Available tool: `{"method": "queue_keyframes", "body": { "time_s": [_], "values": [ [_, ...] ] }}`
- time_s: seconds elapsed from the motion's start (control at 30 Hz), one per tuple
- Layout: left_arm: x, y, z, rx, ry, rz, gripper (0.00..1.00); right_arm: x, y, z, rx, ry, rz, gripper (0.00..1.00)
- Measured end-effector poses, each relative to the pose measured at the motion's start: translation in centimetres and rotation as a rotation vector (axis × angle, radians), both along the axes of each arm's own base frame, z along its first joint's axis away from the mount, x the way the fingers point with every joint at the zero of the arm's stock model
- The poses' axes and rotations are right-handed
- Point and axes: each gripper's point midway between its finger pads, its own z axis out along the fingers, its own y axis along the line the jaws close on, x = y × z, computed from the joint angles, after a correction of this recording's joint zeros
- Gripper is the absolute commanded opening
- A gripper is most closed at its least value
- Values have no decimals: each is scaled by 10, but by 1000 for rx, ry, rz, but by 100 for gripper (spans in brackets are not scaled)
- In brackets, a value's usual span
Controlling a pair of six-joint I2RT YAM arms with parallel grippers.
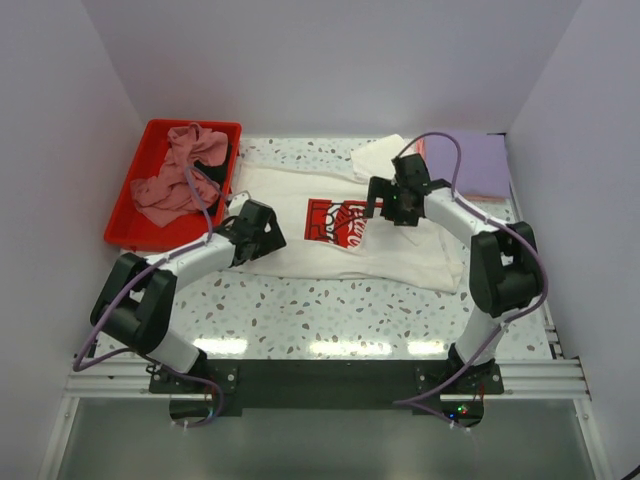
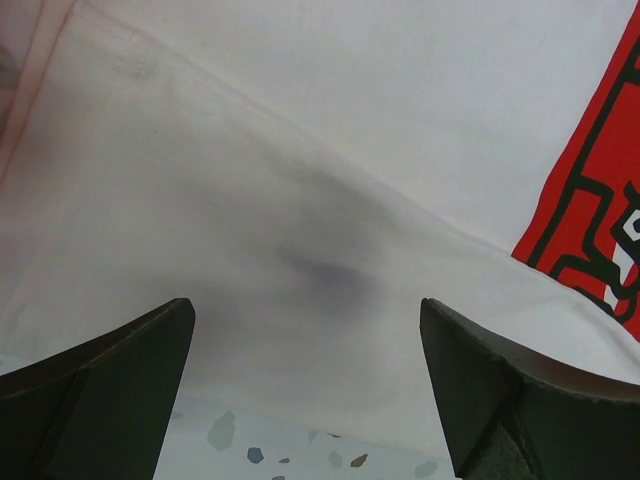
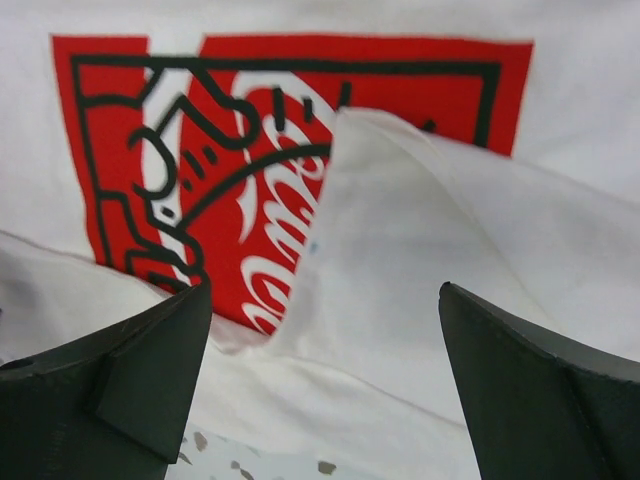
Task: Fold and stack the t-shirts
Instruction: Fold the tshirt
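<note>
Across the middle of the counter (image 1: 330, 310), toward its far edge, our white Coca-Cola tee (image 1: 290, 190) lies spread, one flap raised beside the red print (image 3: 200, 150). Our left gripper (image 2: 306, 310) and right gripper (image 3: 325, 300) hover over it, jaws apart, clamping nothing. We judge folding barely begun: a lavender tee (image 1: 478, 165) sits flat at the far right corner, and a dusty-pink tee (image 1: 175, 175) lies crumpled in the red tray (image 1: 190, 124) at the far left corner.
</note>
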Motion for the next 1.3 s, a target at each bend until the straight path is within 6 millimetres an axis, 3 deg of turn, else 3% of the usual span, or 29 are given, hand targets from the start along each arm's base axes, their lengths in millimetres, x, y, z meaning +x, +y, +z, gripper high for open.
{"method": "queue_keyframes", "body": {
  "time_s": [0.1,0.2,0.43,0.63,0.8,0.9,1.03,1.13,1.3],
  "values": [
    [0,-1,0,-3,0,-2,100,-32,-17,-15,-54,60,-13,99],
    [1,-1,-3,-2,3,-3,100,-51,-26,-35,-91,117,-18,99],
    [-5,3,-17,18,35,-2,100,-54,-42,-59,-131,183,-52,99],
    [0,8,-17,11,18,16,100,-6,-76,-59,-216,135,-144,99],
    [4,14,-17,16,9,23,100,57,-111,-50,-323,31,-208,99],
    [4,15,-17,22,10,16,100,90,-125,-33,-372,-49,-226,99],
    [3,15,-17,26,13,2,100,110,-133,0,-391,-139,-235,99],
    [3,14,-17,25,15,-10,100,99,-130,17,-370,-166,-233,99],
    [2,7,-13,1,17,-41,100,31,-118,25,-273,-116,-217,99]
  ]
}}
